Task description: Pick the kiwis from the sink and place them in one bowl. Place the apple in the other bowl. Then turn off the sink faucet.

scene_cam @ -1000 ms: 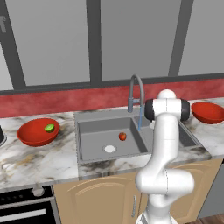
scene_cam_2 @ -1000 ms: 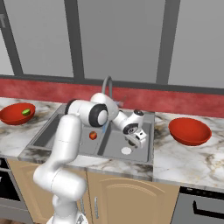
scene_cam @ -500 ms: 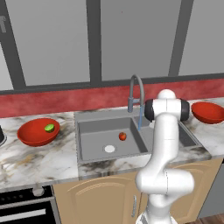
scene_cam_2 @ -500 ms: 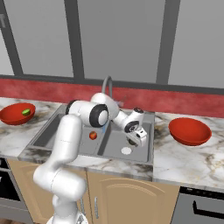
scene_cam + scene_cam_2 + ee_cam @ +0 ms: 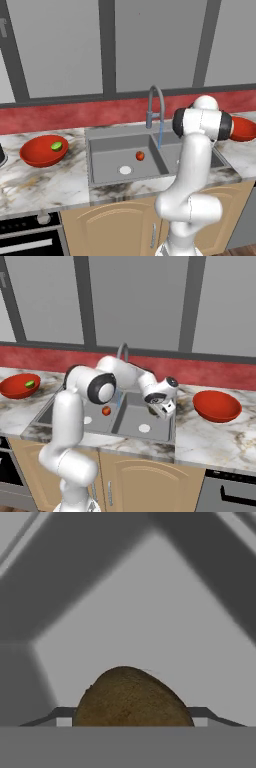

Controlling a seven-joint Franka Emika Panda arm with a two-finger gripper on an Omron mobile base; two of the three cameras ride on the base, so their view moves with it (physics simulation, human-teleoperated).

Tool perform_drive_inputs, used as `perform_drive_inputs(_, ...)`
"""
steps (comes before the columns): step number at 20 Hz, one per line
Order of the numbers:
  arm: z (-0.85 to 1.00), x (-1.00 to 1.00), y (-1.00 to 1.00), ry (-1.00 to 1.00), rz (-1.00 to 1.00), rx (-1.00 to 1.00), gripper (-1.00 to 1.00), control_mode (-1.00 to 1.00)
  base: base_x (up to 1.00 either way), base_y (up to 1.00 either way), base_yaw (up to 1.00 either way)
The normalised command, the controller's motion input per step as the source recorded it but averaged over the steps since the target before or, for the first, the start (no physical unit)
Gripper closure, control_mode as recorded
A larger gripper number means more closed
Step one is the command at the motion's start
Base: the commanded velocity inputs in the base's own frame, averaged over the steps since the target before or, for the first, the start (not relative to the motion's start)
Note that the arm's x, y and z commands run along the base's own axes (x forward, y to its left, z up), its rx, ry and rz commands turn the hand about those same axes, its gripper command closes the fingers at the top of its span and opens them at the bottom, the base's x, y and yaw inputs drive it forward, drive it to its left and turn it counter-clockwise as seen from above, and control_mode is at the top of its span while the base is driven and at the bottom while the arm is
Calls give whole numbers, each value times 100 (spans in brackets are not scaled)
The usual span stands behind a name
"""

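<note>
Hand view: gripper [image 5: 131,724] closed on brown kiwi [image 5: 131,699] above grey sink [image 5: 150,612]. Left base view: apple [image 5: 140,156] in basin, green kiwi [image 5: 56,146] in red bowl [image 5: 37,155], marble counter [image 5: 35,185].

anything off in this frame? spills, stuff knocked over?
No spills or tipped items. One thing: the faucet is running, a thin blue stream falling into the sink near the apple. The green kiwi lies in the left bowl; the brown kiwi sits between the gripper's fingers.
</note>
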Motion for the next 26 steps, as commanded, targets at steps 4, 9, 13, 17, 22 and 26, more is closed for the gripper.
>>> perform_drive_inputs(4, 100, -44, 16, -16, 0, 9, 100, -100, 0, 0, 0)
perform_drive_inputs(9, 99, -27, 42, -3, 0, 8, 100, -100, 0, 0, 0)
perform_drive_inputs(13, 85, -16, 50, 0, 9, 10, 100, -100, 0, 0, 0)
perform_drive_inputs(17, 60, -19, 61, 0, 11, 3, 100, -100, 0, 0, 0)
perform_drive_inputs(22, 32, -32, 77, 0, 8, 0, 100, -100, 0, 0, 0)
perform_drive_inputs(26, 23, -32, 94, 0, 5, 0, 100, -100, 0, 0, 0)
